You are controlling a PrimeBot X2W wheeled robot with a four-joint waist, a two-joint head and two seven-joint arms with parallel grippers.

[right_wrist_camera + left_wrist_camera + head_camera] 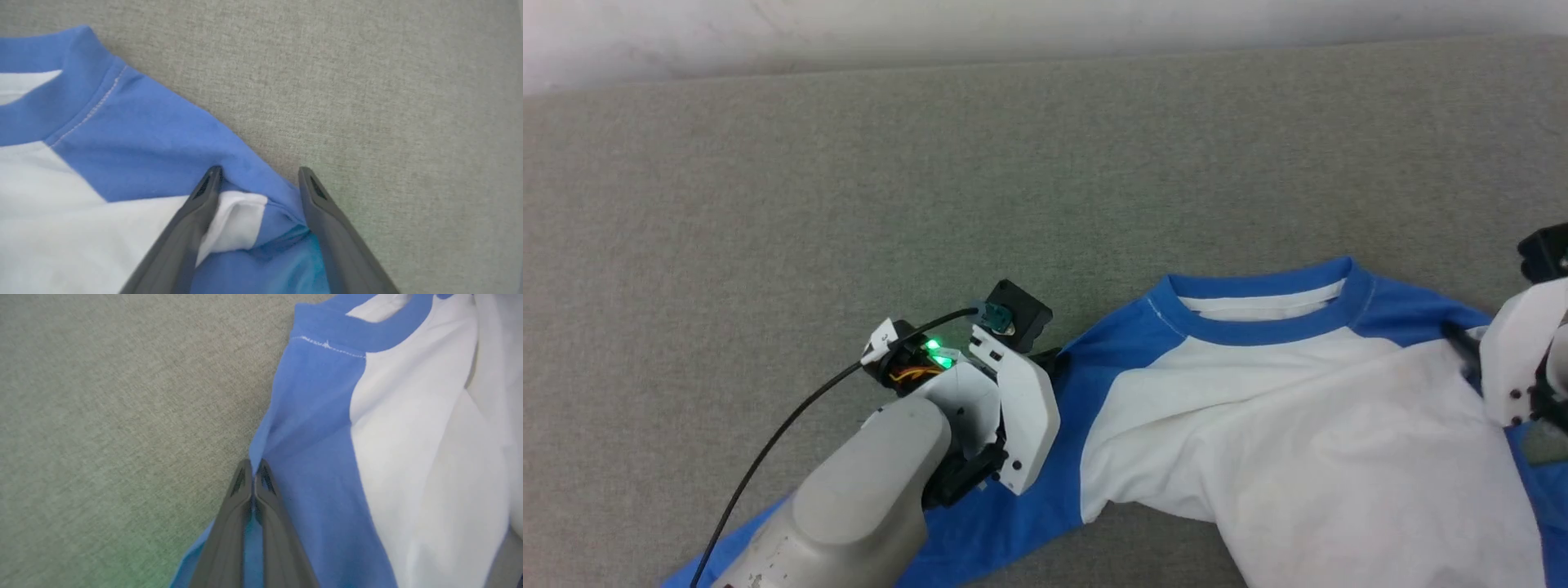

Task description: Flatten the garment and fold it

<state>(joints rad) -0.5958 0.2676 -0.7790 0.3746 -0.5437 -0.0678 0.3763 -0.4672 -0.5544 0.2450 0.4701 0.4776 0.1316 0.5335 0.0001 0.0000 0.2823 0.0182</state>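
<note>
The garment (1298, 425) lies on the grey cloth surface, white body up and blue collar (1258, 310) toward the far side. Its blue sleeve (1013, 523) runs to the lower left under my left arm. My left gripper (254, 467) is shut on the outer edge of that sleeve (318, 437) at the shoulder; in the head view its fingers (1049, 357) are mostly hidden under the wrist housing. My right gripper (261, 173) stands open astride the other shoulder's blue edge (143, 143), with a small white fold between its fingers. It sits at the right edge (1470, 359) in the head view.
The grey-green fabric surface (849, 180) stretches wide to the left and far side of the shirt. A pale wall strip (1013, 24) borders it at the back. A black cable (792, 425) loops from my left wrist down to the lower left.
</note>
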